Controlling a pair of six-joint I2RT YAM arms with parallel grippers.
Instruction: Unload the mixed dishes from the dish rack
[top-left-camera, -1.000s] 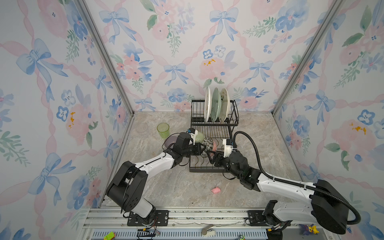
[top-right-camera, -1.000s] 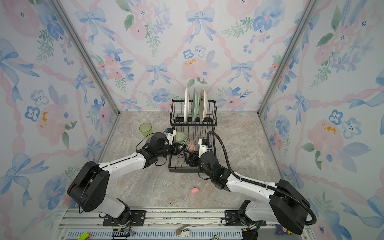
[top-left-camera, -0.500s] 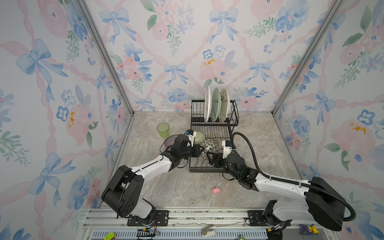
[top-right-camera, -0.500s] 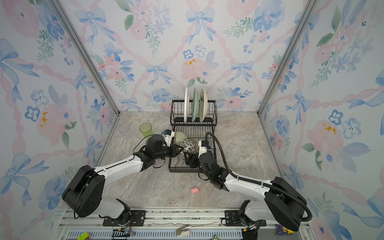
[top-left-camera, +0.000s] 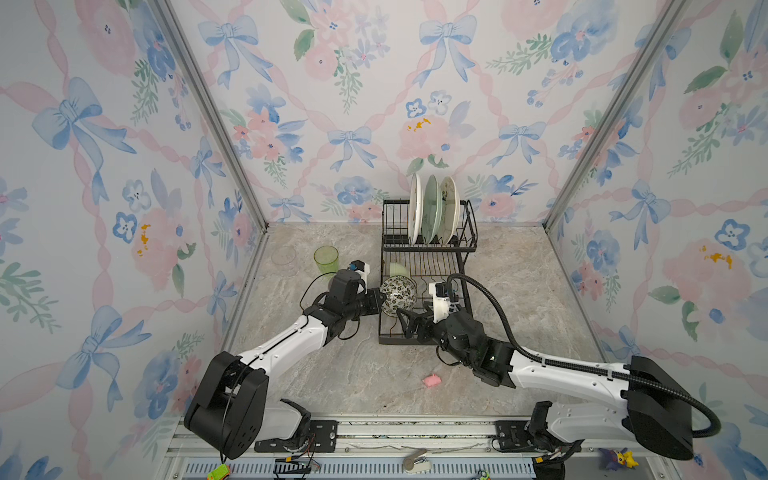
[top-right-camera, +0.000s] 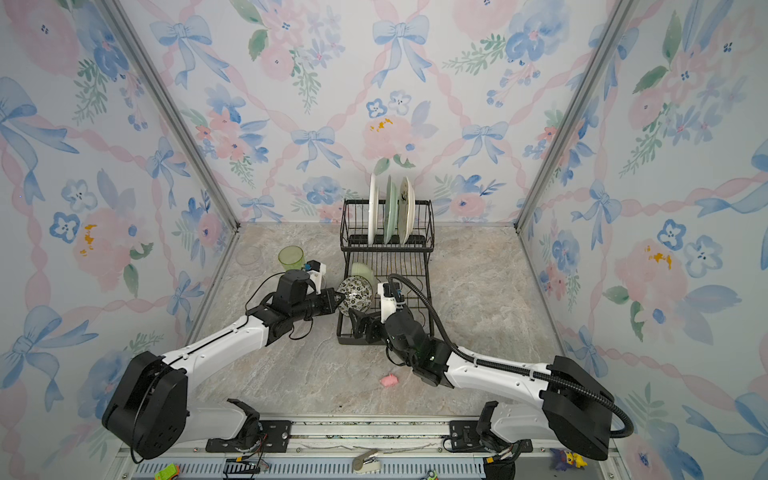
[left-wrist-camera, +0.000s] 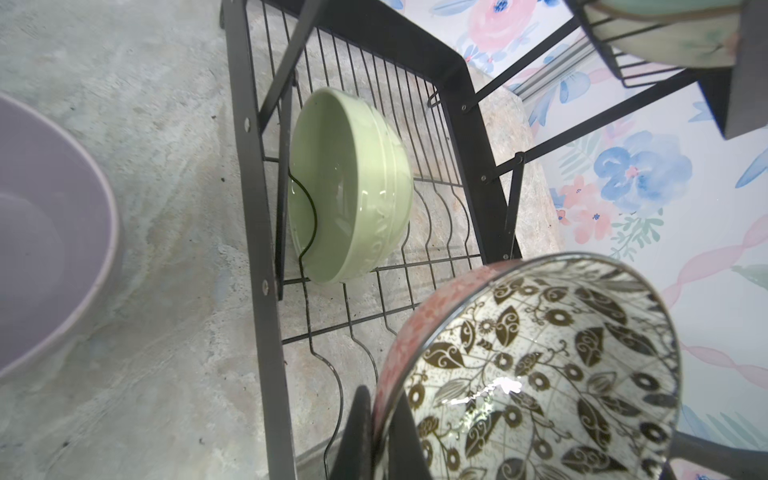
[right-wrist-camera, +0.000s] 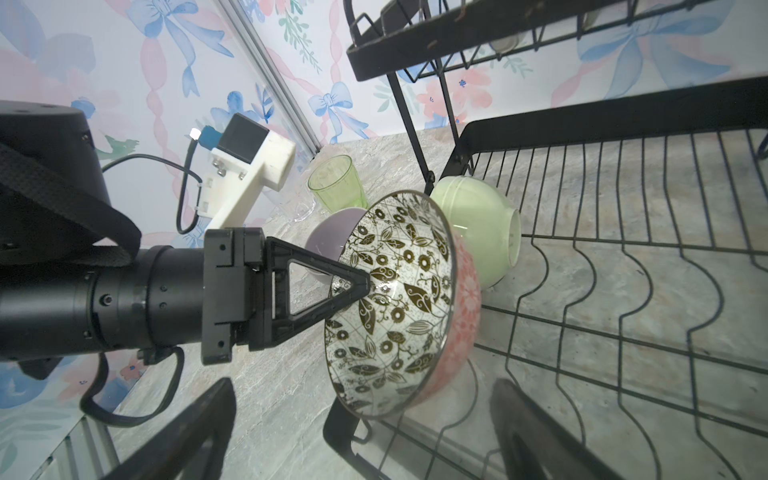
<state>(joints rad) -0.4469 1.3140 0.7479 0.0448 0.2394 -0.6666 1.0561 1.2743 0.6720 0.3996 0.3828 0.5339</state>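
Bow-and-flower wallpaper is closing in three sides, and the marble-look table (top-left-camera: 332, 374) is carrying everything.

**Just changing:**
- Your right gripper (top-left-camera: 406, 322) is letting go. Its jaws are spreading wide and backing off toward six o'clock of the pink-patterned bowl (top-left-camera: 398, 296), touching nothing.
- Your left gripper (right-wrist-camera: 365, 286) is staying clamped on that bowl's rim, one finger inside and one outside.
- So you're finishing a handover. The left arm alone is carrying the bowl, tilted on edge over the nine-o'clock side of the dish rack (top-left-camera: 428, 248) lower tier. I can't tell whether it's clearing the wires.

**For the task:** I'm judging you roughly halfway.
- The lavender bowl (left-wrist-camera: 41, 232) is already sitting on the table beside the rack.
- The green tumbler (top-left-camera: 326, 259) and clear glass (top-left-camera: 284, 256) are standing at ten o'clock from the held bowl.
- The pale green bowl (left-wrist-camera: 353, 187) is leaning on its side in the dividers at twelve o'clock.
- The three plates (top-left-camera: 432, 212) are standing upright in the upper tier.

**Materials:**
- The held bowl is showing a glossy glaze, dark leaf-and-flower print inside, coral pattern outside and a thin dark rim. It's looking slick, so I'm guessing a rim pinch could slip.
- The green bowl is smooth with an embossed band, and the lavender one is looking matte.
- The rack is thin black wire with wavy dividers.
- The tumbler is translucent and tapered.
- The small pink lump (top-left-camera: 431, 380) is lying near six o'clock, not a dish.
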